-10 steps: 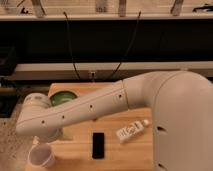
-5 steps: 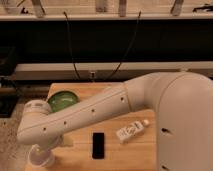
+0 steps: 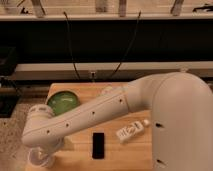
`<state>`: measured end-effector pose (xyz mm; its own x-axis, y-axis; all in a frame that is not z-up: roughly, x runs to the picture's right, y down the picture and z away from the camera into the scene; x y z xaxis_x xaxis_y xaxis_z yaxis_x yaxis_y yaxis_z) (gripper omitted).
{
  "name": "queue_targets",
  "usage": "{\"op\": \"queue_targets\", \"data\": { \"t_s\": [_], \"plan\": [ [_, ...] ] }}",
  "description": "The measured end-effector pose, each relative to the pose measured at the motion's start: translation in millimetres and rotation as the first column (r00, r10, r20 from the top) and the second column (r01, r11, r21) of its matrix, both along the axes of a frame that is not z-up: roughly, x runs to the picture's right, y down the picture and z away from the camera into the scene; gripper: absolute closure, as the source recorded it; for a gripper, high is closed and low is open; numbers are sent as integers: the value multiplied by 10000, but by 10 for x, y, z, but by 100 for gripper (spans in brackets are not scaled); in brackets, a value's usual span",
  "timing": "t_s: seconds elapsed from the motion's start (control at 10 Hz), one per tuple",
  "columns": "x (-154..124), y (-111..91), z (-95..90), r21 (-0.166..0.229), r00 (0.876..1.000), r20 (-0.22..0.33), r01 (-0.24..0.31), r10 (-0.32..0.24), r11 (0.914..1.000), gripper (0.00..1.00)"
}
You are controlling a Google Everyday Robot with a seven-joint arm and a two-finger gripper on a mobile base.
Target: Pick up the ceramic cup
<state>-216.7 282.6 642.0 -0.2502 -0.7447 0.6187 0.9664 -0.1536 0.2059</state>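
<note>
— Wooden worktop (image 3: 75,152) is sitting in front of a dark wall with pale rails and two black cables hanging down it. What is lying on it?

— I am seeing a green bowl (image 3: 63,102) at the far left, a black phone (image 3: 98,145) lying flat near the middle, and a small white bottle (image 3: 131,130) lying on its side just right of the phone.

— And your arm?

— My white arm (image 3: 100,117) is stretching from the right across the worktop, passing over the near edge of the bowl and bending down at the near left corner.

— Where is the pincer?

— My pincer (image 3: 44,158) is reaching down at that near left corner, under the bend of the arm, right at the ceramic cup (image 3: 36,159). The arm is covering most of it.

— Is it gripping the cup?

— I cannot tell how wide it is standing, nor whether it is gripping anything.

— Where exactly is the cup?

— It is sitting at the near left corner of the worktop, well left of the phone, its open mouth and pale rounded side showing beneath my arm.
</note>
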Motion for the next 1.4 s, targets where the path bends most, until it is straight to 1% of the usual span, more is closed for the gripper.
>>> {"op": "queue_targets", "data": {
  "t_s": [0.3,0.6,0.7,0.8,0.9,1.0,1.1,1.3,1.4],
  "plan": [
    [-56,96,87,-227,10000,43,16,-15,9997,20],
    [-103,158,139,-355,9999,117,17,-13,9994,20],
    [-108,178,160,-390,9999,144,-13,19,9992,22],
    [-118,189,168,-393,9999,162,-32,38,9992,29],
    [-139,211,170,-399,9998,183,-28,35,9992,40],
    [-150,228,172,-398,9998,190,-16,23,9992,48],
    [-157,236,183,-362,9998,209,-38,45,9993,60],
    [-157,246,195,-310,9997,238,-89,96,9995,78],
    [-154,250,199,-296,9994,300,-160,169,9994,88]
  ]
}}
